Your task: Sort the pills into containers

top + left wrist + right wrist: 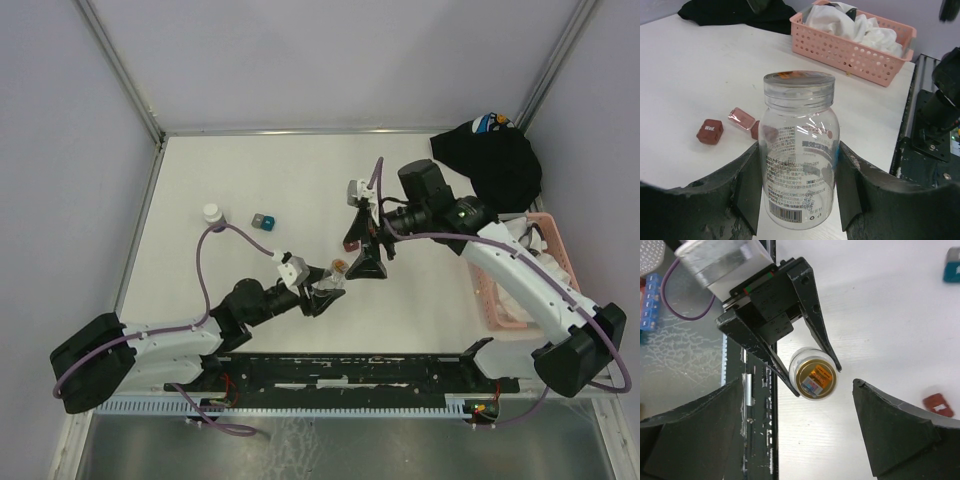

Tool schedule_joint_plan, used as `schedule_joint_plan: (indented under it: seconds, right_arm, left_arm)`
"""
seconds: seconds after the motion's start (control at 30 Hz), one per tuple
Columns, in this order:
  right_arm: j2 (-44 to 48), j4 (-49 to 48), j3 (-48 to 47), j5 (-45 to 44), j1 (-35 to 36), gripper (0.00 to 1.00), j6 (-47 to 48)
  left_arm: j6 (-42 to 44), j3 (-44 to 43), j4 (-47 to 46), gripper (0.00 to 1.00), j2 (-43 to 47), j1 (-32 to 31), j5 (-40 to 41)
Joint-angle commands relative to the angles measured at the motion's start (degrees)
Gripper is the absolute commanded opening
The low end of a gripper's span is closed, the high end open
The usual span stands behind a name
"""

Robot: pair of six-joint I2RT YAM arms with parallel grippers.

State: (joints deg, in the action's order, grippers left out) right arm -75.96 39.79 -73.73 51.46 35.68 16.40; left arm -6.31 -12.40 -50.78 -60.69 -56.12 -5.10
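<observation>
clamped upright by its sides in the left gripper (799, 152): clear vial (799, 100) with amber top, over the white table (685, 70). directly above it, spread wide and touching nothing, the right gripper (797, 384). just beyond the vial, small dark-red boxes (710, 131) on the tabletop.

vial (799, 165) sitting upright between fingers (747, 190) of left hand (330, 283) | right hand (368, 265) hanging directly above | boxes (710, 131) lying on desk (260, 170) beyond (basket (495, 310) sitting at right edge)
</observation>
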Motion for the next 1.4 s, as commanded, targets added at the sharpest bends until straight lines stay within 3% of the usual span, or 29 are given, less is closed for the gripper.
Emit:
schedule_joint_plan:
  seconds: [0.0,0.17,0.3,0.4,0.77,1.37]
  right_arm:
    - [2.91,1.82,0.54,6.0,-1.49,0.99,9.22]
    - [4.03,8.57,2.51,12.84,-2.41,0.99,24.27]
    - [4.14,24.52,2.85,17.22,-2.5,0.99,51.67]
    - [4.44,29.19,3.69,16.74,-2.51,0.99,62.31]
    - [4.64,25.84,7.24,11.63,-1.0,0.98,65.82]
    - [4.99,22.08,7.19,7.4,0.86,0.66,61.04]
  left_arm:
    - [-0.01,-0.1,-4.32,0.03,1.36,-0.05,-7.47]
    - [-1.92,-1.21,-4.96,0.03,0.11,-0.09,-16.75]
    - [-2.9,-2.44,-5.46,0.03,-1.64,-0.07,-21.4]
    - [-3.3,-3.46,-5.66,0.03,-3.55,-0.07,-24.0]
    - [-4.01,-7.78,-6.85,0.03,-10.83,0.25,-28.89]
    - [-5.91,-8.34,-9.63,0.03,-13.29,1.43,-30.93]
